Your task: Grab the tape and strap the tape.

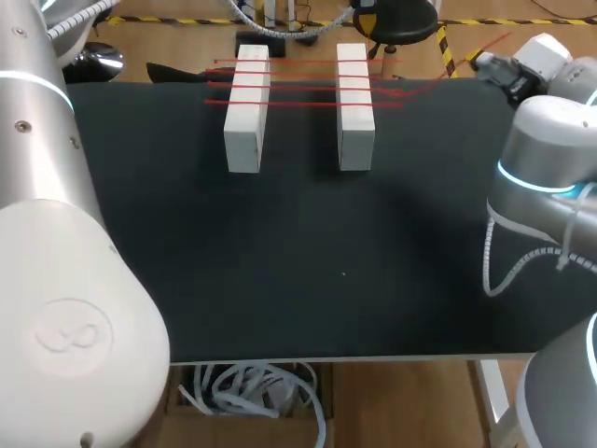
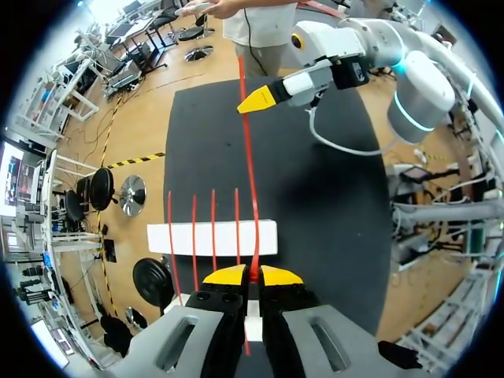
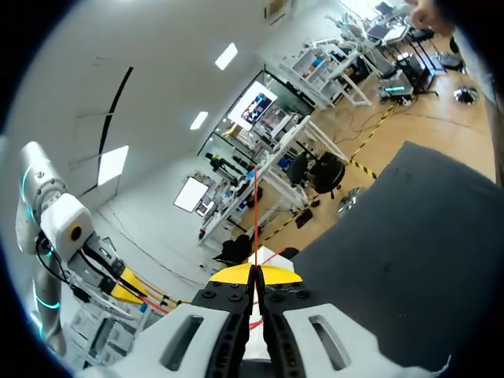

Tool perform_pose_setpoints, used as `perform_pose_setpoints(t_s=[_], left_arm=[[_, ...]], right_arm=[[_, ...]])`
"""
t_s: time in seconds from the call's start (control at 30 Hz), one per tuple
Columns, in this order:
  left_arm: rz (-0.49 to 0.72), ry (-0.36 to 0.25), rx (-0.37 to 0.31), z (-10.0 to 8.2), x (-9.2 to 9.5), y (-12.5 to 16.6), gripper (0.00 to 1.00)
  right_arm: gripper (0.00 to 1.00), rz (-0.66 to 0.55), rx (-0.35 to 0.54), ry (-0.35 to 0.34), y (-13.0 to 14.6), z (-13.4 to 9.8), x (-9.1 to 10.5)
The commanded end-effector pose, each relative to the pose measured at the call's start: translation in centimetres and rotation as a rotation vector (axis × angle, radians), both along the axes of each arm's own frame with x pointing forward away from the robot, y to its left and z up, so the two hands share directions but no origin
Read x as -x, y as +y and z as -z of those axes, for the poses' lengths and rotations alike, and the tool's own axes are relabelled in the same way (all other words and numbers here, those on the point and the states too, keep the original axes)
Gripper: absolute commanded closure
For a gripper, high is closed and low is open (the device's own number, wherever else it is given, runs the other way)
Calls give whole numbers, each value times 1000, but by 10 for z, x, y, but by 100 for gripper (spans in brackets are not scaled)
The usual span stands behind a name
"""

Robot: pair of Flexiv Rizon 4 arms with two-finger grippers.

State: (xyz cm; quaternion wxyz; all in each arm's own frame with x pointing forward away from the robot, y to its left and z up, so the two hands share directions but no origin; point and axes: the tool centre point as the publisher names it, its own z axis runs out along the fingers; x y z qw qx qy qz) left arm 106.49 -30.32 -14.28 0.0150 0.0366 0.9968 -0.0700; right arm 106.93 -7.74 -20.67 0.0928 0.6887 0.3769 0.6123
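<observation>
Two white blocks (image 1: 246, 121) (image 1: 354, 121) stand side by side at the back of the black table. Several strands of thin red tape (image 1: 298, 89) run across both. In the left wrist view my left gripper (image 2: 252, 273) is shut on the red tape (image 2: 246, 142) just past one block (image 2: 213, 236). From there the strand runs straight across to my right gripper (image 2: 256, 98). My right gripper (image 3: 254, 272) is shut on the tape (image 3: 254, 213) too, and it hovers at the table's far right corner (image 1: 478, 63). The second block lies mostly hidden under the left fingers.
The black tabletop (image 1: 308, 271) stretches from the blocks to the front edge. My right arm's elbow (image 1: 546, 149) stands over the right edge. My left arm's bulky white link (image 1: 65, 308) fills the near left corner.
</observation>
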Motion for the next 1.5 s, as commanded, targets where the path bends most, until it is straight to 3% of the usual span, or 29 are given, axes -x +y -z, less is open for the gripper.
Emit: perform_pose_setpoints(t_s=[0.03,0.3,0.6,1.13,1.37,1.5], left_arm=[[0,3,-6,-1,-1,-1,100],[0,3,-6,-1,-1,-1,100],[0,3,-6,-1,-1,-1,100],[0,3,-6,-1,-1,-1,100],[0,3,-6,-1,-1,-1,100],[0,3,-6,-1,-1,-1,100]], right_arm=[[100,31,81,87,0,-13,-5],[100,75,234,140,-6,-18,-6],[100,74,555,235,-11,-21,-4],[100,106,1128,235,-27,-24,-5],[100,113,1304,222,-34,-24,-6],[100,123,1333,230,-35,-24,-6]])
